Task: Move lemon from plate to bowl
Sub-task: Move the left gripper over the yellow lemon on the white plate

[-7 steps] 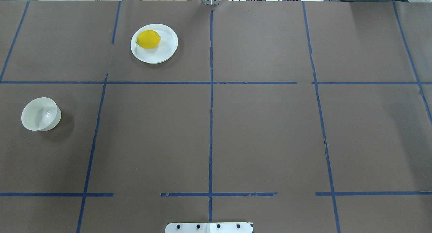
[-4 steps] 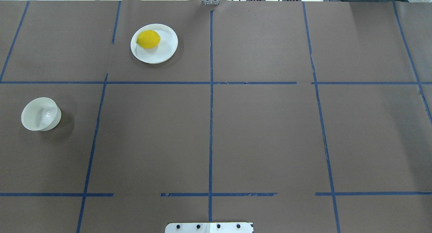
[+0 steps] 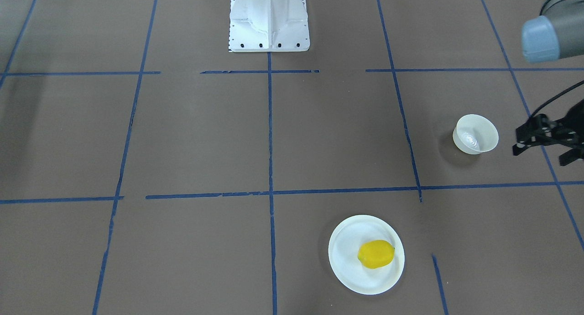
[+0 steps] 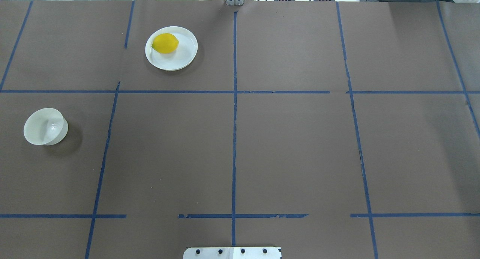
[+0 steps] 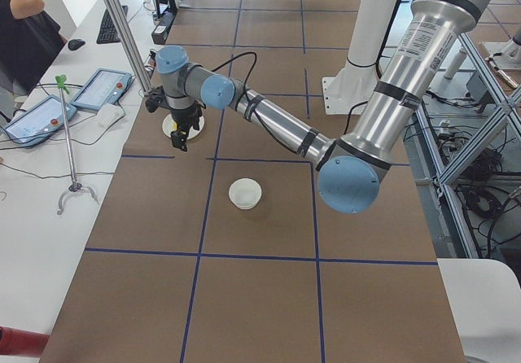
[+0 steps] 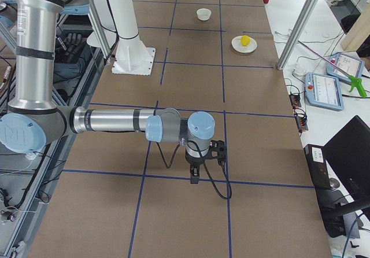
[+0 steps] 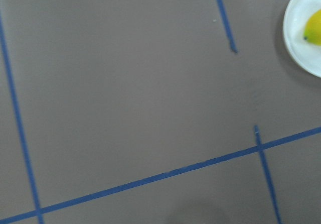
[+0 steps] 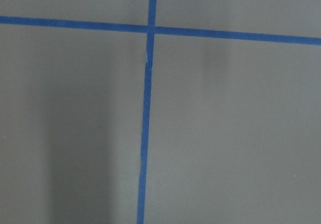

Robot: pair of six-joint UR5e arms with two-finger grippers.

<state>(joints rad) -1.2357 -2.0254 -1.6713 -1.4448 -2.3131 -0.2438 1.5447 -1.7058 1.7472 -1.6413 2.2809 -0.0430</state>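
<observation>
Nothing on the tabletop (image 4: 300,146) has shifted in the overhead view since a second ago: lemon, plate and bowl lie where they lay. The lemon (image 4: 165,43) rests on the plate (image 4: 184,54), on the part of it toward the far edge and the robot's left. The plate sits close to the far edge of the tabletop, a little to the left of the middle line of blue tape (image 4: 234,139). The bowl (image 4: 37,133) stands upright near the tabletop's left edge, about halfway between the near and far edges and well apart from the plate.

The left gripper (image 3: 542,153) hangs by the tabletop's left edge, beside the bowl on its outer side and not touching it. Its two black fingers stand spread with nothing between them, though the picture's edge cuts part of it off. Its wrist camera looks down on brown tabletop and blue tape, with the plate and a slice of the lemon in the upper right corner.

The right gripper (image 6: 193,176) points straight down over the right part of the tabletop, near a crossing of blue tape and far from all three things. Only a side view shows it, so whether it is open or closed cannot be told.

The robot's white base (image 3: 269,23) stands at the middle of the near edge.
</observation>
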